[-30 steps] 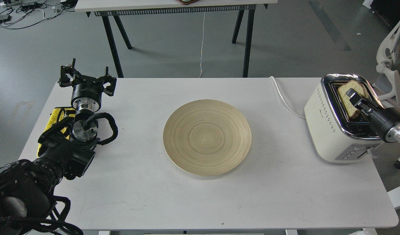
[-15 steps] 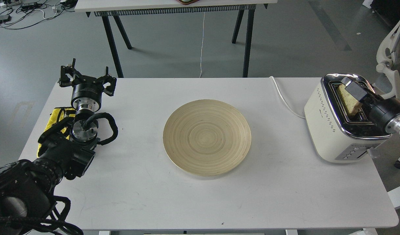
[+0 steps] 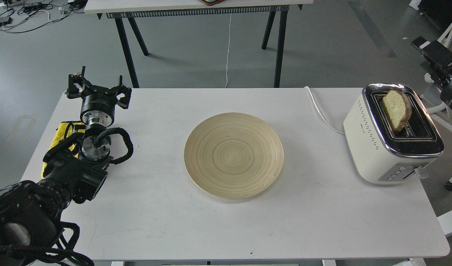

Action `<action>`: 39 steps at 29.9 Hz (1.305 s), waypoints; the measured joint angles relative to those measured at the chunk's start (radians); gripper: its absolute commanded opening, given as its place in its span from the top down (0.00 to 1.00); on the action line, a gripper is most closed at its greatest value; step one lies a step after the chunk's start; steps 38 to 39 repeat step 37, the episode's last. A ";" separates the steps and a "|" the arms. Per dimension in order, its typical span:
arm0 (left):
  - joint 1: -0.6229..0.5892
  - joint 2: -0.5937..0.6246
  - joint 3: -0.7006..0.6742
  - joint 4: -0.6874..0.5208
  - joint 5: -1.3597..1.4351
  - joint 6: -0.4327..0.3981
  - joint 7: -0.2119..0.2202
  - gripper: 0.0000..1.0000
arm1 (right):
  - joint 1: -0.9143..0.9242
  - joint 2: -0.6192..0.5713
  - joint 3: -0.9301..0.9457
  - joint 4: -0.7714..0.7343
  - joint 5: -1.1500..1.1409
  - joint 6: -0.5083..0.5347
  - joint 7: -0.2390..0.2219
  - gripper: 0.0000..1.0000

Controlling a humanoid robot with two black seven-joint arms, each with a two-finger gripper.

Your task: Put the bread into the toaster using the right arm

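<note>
The bread point(image 3: 395, 109) stands in the left slot of the cream-white toaster point(image 3: 373, 147) at the table's right end. It leans a little and its upper part sticks out above the chrome top. My right gripper point(image 3: 428, 48) is up and to the right of the toaster, clear of the bread, with its fingers apart and empty. My left gripper point(image 3: 98, 85), the wide claw, is open and empty over the table's far left corner.
A round wooden plate point(image 3: 234, 155) lies in the middle of the white table point(image 3: 167, 221). The toaster's white cord point(image 3: 322, 112) runs off the table's far edge. A yellow thing point(image 3: 61, 133) lies under my left arm. A white chair point(image 3: 442, 66) stands at the right.
My right gripper has let go of the bread and risen up and to the right, away from the toaster. The bread stays in the slot. The left arm has not moved.
</note>
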 measured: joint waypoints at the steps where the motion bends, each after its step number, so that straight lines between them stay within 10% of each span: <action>1: 0.000 0.000 0.000 0.000 0.000 0.000 0.000 0.00 | 0.000 0.024 0.019 -0.003 0.032 0.017 0.002 0.06; 9: 0.000 0.000 0.000 0.000 0.000 0.000 0.000 0.00 | -0.013 0.264 0.075 -0.043 0.257 0.086 0.072 0.06; 24: 0.000 0.000 0.000 0.000 0.000 0.000 0.000 0.00 | -0.054 0.718 0.199 -0.464 0.554 0.567 0.110 0.03; 39: 0.000 0.000 0.000 0.000 0.000 0.000 0.000 0.00 | -0.094 0.781 0.303 -0.538 0.563 0.609 0.110 0.01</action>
